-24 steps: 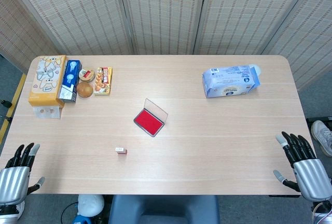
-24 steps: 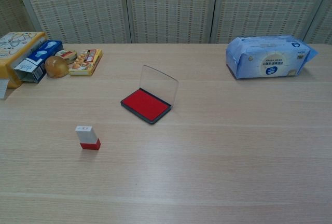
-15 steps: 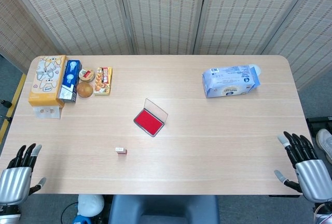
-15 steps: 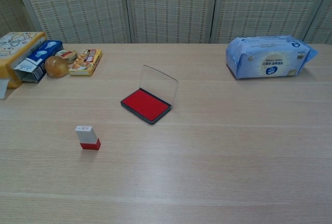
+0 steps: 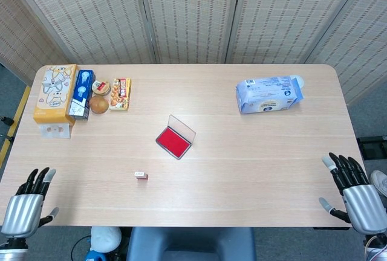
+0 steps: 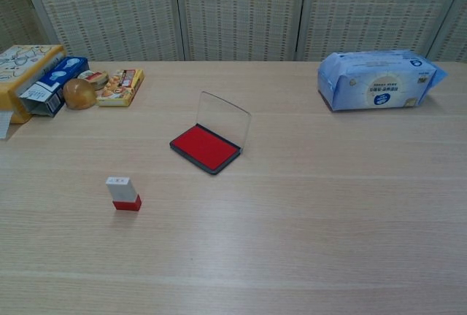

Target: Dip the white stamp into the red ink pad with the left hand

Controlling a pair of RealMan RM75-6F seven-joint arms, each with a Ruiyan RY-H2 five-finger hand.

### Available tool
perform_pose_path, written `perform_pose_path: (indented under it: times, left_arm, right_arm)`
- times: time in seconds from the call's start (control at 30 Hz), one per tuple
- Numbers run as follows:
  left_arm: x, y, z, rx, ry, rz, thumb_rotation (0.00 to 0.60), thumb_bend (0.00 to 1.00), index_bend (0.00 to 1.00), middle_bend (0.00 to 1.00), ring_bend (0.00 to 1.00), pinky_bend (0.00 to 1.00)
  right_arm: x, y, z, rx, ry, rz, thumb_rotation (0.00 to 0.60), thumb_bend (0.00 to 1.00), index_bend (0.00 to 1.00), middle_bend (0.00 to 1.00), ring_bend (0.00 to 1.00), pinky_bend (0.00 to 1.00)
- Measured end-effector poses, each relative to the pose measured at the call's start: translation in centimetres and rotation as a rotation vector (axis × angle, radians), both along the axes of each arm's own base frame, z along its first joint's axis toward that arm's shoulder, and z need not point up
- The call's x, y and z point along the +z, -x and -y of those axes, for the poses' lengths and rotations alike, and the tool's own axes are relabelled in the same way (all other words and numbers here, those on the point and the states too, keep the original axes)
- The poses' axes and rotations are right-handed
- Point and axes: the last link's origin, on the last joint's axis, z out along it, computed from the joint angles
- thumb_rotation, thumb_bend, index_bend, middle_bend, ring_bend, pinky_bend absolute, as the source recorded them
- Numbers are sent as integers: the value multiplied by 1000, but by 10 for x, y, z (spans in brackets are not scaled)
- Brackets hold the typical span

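Left hand sits at the near-left tabletop corner, fingers spread, holding nothing. Right hand at the near-right corner, same: fingers apart, empty. White stamp stands upright on its red base, well apart from both hands. Red ink pad lies open beyond it toward centre, clear lid tilted up. Boxes and snacks far left, wipes pack far right.
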Motion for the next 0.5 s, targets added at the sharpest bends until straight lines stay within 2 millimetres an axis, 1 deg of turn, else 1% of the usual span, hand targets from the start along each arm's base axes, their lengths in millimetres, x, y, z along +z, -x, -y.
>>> perform_pose_path:
  times: [0.17,0.33,0.4,0.43,0.5]
  left_arm:
    - [-10,-6,-9,-27,105,2,600,221,0,187,71,301]
    - [-22,-25,-24,-99,195,-10,600,221,0,199,72,301]
    - [-25,-33,-29,-125,225,-9,600,221,0,249,88,302]
    - [-27,-36,-32,-137,237,-9,600,222,0,301,116,305]
    - [-30,-44,-41,-168,260,-12,600,222,0,506,263,333]
  right_arm:
    - [-2,0,3,-8,-3,-4,600,216,0,0,0,0]
    - [1,0,1,-3,7,3,600,216,0,0,0,0]
    - [2,0,0,0,8,7,600,216,0,0,0,0]
    - [3,0,0,2,8,9,600,216,0,0,0,0]
    - [3,0,-1,4,9,10,600,216,0,0,0,0]
